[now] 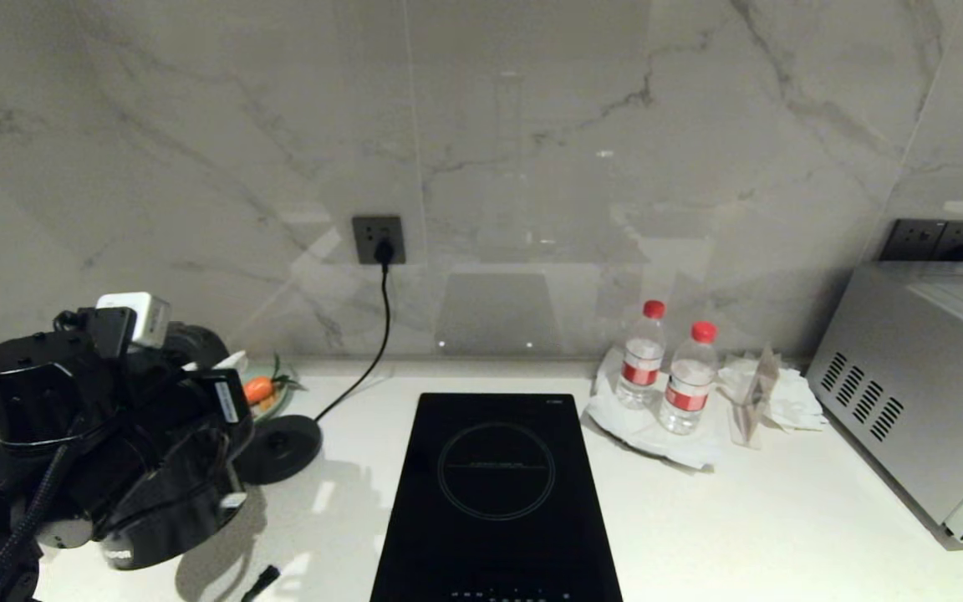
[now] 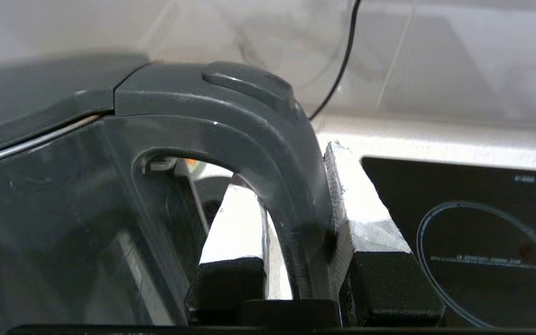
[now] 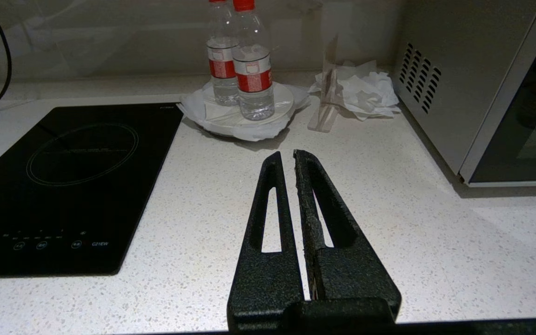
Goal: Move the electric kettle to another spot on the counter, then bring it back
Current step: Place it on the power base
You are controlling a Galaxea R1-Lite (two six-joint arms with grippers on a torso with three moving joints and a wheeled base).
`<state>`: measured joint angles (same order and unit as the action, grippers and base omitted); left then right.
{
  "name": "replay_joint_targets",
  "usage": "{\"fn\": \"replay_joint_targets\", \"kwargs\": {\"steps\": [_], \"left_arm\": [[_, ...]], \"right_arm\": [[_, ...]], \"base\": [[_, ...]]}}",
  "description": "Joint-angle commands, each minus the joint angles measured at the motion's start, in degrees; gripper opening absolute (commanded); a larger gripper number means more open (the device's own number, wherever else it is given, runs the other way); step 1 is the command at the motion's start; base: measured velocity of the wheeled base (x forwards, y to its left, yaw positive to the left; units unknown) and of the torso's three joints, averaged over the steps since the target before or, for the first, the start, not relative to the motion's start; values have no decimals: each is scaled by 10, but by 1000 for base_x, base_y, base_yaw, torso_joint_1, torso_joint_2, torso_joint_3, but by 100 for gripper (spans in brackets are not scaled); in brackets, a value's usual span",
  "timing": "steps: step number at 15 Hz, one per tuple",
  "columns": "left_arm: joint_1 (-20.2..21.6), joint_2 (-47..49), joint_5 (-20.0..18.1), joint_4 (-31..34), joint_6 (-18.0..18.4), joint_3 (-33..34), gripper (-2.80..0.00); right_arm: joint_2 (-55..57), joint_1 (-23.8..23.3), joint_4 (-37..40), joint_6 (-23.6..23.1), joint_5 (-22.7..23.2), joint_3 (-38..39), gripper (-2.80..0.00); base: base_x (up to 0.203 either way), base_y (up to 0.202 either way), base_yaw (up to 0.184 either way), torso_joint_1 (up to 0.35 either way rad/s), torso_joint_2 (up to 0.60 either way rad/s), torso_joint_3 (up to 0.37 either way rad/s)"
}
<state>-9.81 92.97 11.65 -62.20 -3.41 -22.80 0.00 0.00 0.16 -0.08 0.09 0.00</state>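
At the far left of the scene the left gripper (image 2: pixel 296 232) is closed on the loop handle (image 2: pixel 268 153) of the electric kettle (image 2: pixel 63 223). One white-padded finger (image 2: pixel 233 228) passes through the loop, between the handle and the kettle's glossy body, and the other finger (image 2: pixel 361 209) presses on the handle's outer side; the jaws are narrowed to the width of the handle bar between them. In the head view the left arm (image 1: pixel 97 418) covers most of the kettle (image 1: pixel 172 510), whose dark body shows tilted at the near left, over the white speckled counter (image 1: pixel 741 518); whether its bottom touches the counter cannot be told.

Just right of the arm and a little farther back, the round black base disc (image 1: pixel 281 447) lies bare on the counter, its cord (image 1: pixel 381 326) running up to a wall socket (image 1: pixel 379 240). Behind it is a small plate with a carrot (image 1: pixel 258 389).

In the middle lies the black induction hob (image 1: pixel 498 493). Right of it two red-capped water bottles (image 1: pixel 674 376) stand on a white plate, with crumpled paper (image 1: pixel 774 389) beside them, and a silver oven (image 1: pixel 924 385) stands at the far right.

The right gripper (image 3: pixel 293 158) hangs above the bare counter near the bottles, its fingers closed almost together with nothing between them.
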Motion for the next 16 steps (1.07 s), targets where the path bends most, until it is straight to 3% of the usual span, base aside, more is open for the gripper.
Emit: {"fn": "replay_joint_targets", "kwargs": {"steps": [1, 6, 11, 16], "left_arm": [[-19, 7, 2, -2, -2, -21, -280], [-46, 40, 6, -2, -10, -87, -280], [-47, 122, 9, -2, -12, -182, -280], [-55, 222, 43, 1, -9, -294, -280]], "right_arm": [[0, 0, 0, 0, 0, 0, -280], [0, 0, 0, 0, 0, 0, -280], [0, 0, 0, 0, 0, 0, -280], [0, 0, 0, 0, 0, 0, -280]], "base": [[0, 0, 0, 0, 0, 0], [0, 0, 0, 0, 0, 0], [0, 0, 0, 0, 0, 0], [0, 0, 0, 0, 0, 0]]}}
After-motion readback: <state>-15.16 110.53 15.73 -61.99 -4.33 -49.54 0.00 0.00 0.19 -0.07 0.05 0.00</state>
